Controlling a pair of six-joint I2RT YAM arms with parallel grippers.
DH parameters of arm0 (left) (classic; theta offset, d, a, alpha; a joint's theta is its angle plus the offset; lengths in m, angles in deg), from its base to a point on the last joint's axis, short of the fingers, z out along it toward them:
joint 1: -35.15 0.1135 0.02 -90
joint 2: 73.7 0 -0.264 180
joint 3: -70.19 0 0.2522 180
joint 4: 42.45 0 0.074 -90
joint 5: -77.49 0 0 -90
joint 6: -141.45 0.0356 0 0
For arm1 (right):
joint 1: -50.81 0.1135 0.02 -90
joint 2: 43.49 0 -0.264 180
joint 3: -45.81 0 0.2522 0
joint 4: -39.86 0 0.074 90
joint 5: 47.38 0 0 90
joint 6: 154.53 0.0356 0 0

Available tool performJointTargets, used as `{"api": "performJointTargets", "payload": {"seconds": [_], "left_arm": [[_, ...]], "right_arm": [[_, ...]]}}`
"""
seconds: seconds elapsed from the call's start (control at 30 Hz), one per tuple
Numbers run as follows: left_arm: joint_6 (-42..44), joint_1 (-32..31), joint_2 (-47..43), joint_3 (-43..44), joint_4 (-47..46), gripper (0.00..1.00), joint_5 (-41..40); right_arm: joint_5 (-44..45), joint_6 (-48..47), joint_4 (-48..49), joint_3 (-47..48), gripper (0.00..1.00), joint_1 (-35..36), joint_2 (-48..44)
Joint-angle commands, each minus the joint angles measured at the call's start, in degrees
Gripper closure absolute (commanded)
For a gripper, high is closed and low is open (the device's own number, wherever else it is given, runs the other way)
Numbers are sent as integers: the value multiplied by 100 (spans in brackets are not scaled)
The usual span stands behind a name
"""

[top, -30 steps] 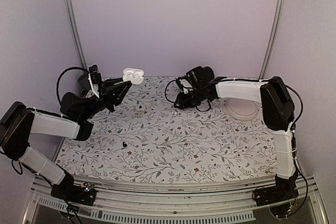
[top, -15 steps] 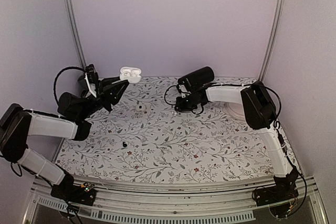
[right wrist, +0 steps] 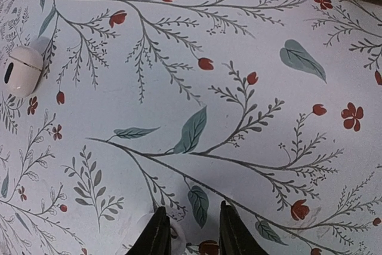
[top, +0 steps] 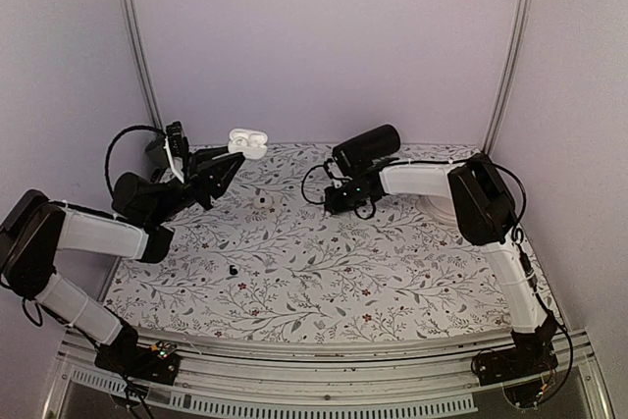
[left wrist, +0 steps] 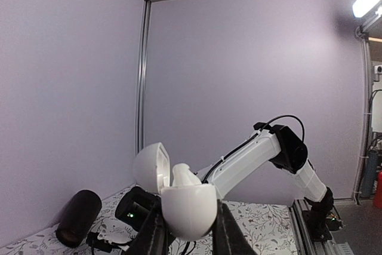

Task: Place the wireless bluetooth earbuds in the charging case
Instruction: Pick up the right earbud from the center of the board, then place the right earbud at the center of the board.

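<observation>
- Above the far left corner of the worktop (top: 392, 272), the left pincer (left wrist: 188, 237) is clenched on the charging case (left wrist: 188, 207). It holds the case up in the air with the hinged lid (left wrist: 152, 167) swung open.
- One earbud (left wrist: 184, 175) sits in the case, its rounded top poking above the rim.
- Over the back middle of the flowered worktop, the right pincer (right wrist: 191, 232) points downward. Its fingers are narrowly parted and close to the second earbud (right wrist: 175, 232), a small white piece mostly cut off by the lower edge of the right wrist view.
- A white round lump with a dark spot (right wrist: 22, 70) lies on the worktop between the two pincers, apart from both.
- A tiny black bit (top: 234, 269) lies nearer the front, left of centre.
</observation>
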Motion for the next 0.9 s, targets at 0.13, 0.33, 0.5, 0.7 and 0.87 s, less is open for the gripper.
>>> {"api": "performJointTargets", "payload": {"seconds": [0.13,0.33,0.5,0.7,0.87], "left_arm": [[-205,67,211,157,-1003,100,40],[-247,62,234,143,-1027,100,44],[-264,65,255,133,-1057,100,20],[-334,63,298,156,-1124,100,9],[-372,43,325,135,-1155,100,48]], "right_arm": [[269,-309,-631,-375,71,301,-185],[-83,-314,-583,-695,73,405,-455],[-559,-76,-248,-1295,86,404,-981],[-717,192,-5,-1674,96,391,-1242],[-935,498,345,-2388,96,264,-1891]]}}
